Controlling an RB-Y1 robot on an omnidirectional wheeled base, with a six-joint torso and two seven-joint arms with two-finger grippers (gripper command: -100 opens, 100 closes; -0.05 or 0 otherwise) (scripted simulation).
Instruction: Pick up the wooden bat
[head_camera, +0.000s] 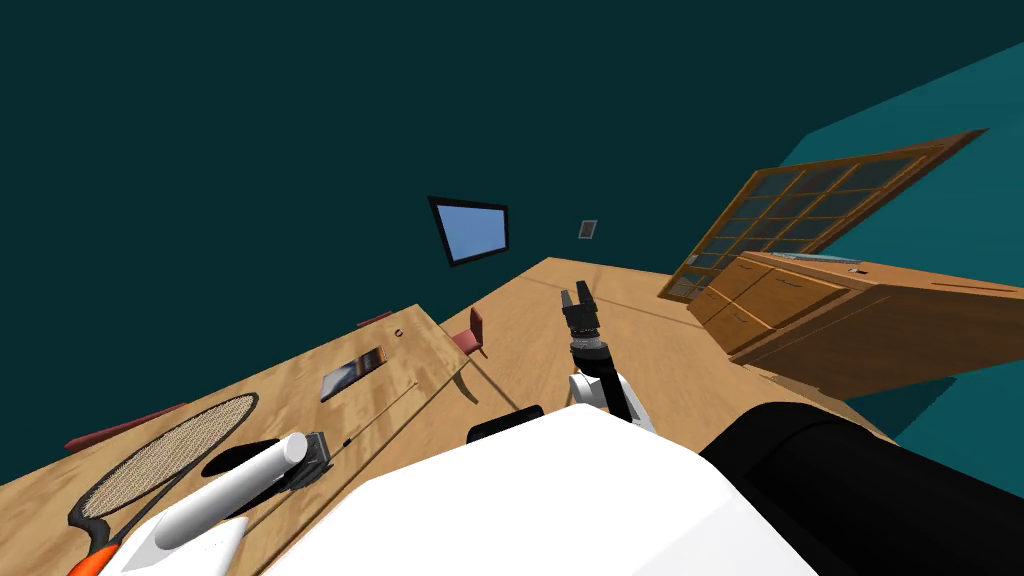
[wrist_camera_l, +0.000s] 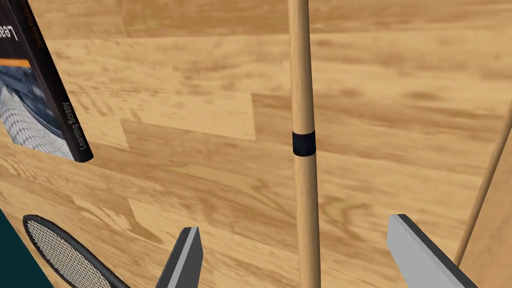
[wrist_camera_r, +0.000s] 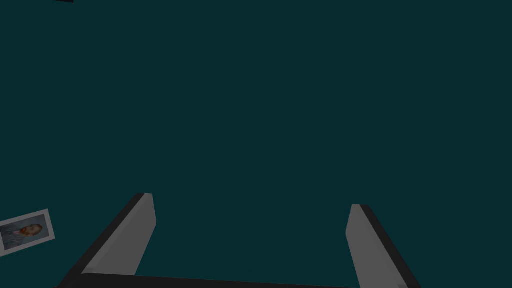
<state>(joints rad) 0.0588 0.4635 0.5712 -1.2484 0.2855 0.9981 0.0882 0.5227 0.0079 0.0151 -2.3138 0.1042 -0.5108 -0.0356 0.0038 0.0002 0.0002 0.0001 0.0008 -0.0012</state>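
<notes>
Slippage risk: left claw, spread, flanks the thin bat on the worktop; an off-centre squeeze could roll it aside. Right claw also spread.

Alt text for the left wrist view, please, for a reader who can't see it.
The left gripper, fingers open, hangs over a slim wooden bat with a black band, the shaft running between its fingers without touching them. The bat lies on a wooden table, with a book and a racket's netted head off to one side.
</notes>
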